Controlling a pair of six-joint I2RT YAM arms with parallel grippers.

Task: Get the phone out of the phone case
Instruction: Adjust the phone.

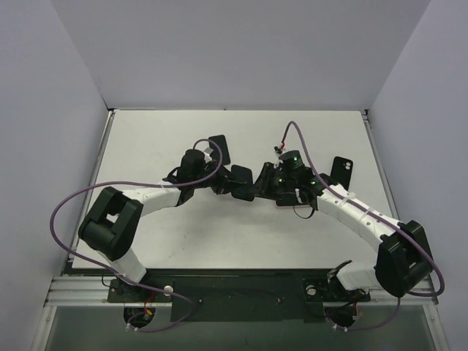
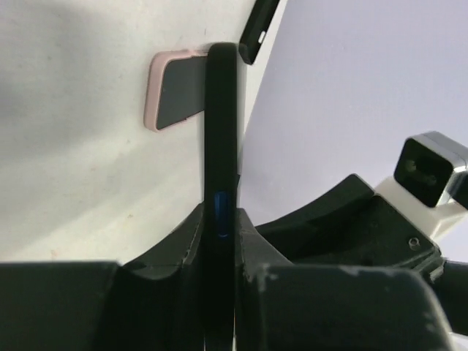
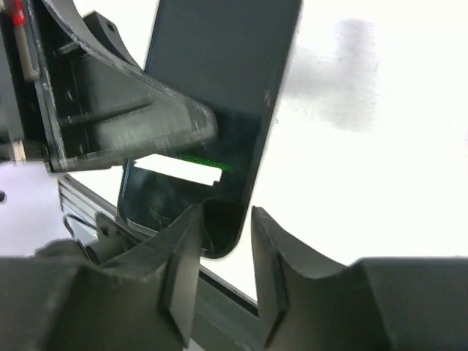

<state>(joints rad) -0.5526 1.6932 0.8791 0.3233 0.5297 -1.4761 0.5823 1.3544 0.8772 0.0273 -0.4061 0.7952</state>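
My left tool [image 2: 219,228] clamps a black phone [image 2: 221,110], seen edge-on. My right tool [image 3: 225,219] straddles the phone's corner; I cannot tell whether it grips. A pink case [image 2: 153,91] lies on the table behind, half hidden.

Both arms [image 1: 157,194] have white links, black joints, purple cables [image 1: 62,205] and green lights [image 1: 295,156].

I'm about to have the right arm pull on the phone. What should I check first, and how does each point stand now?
1. Left gripper jaws shut on the dark phone: ok.
2. Right gripper jaws closed on it: not ok, a gap shows on one side.
3. Phone's corner sits between the right jaws: ok.
4. Case already loosened from the phone: cannot tell.
5. Pink phone lies on the table, not in either grip: ok.
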